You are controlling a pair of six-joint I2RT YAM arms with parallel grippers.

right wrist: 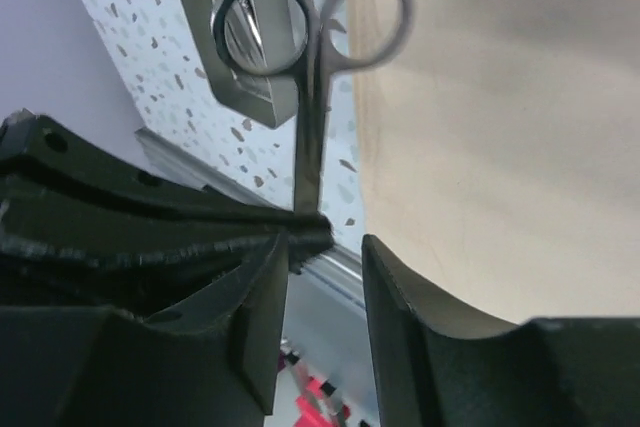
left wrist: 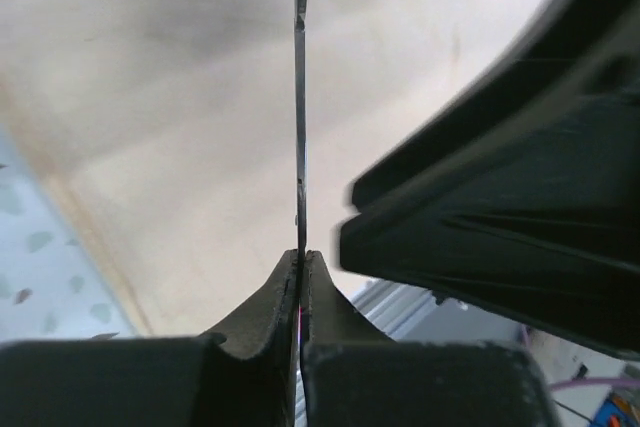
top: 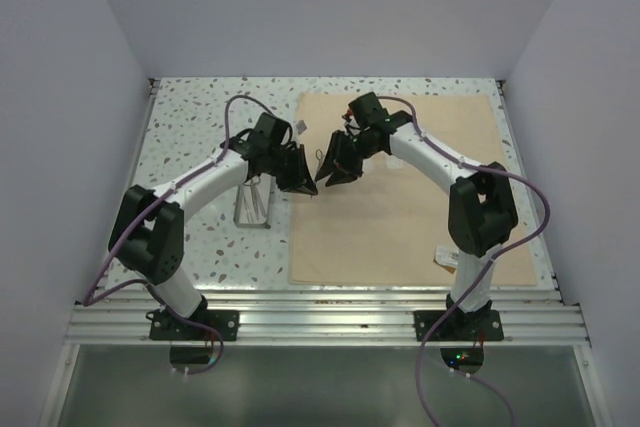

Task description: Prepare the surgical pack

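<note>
Steel scissors (right wrist: 311, 137) clamped in left jaws, right jaws parted alongside

No text, brand, number or sign is readable in any view. Small white tag (top: 447, 256) beside the black-and-white right arm (top: 480, 209) has dark marks, too small to read. Second white tag (top: 298, 127) by the left arm (top: 200, 185) is illegible too.

One tan sheet (top: 400, 217), one metal tray (top: 250, 222), one pair of scissors (right wrist: 312, 137) — two end effectors, left (left wrist: 302, 259) and right (right wrist: 325, 247).
</note>
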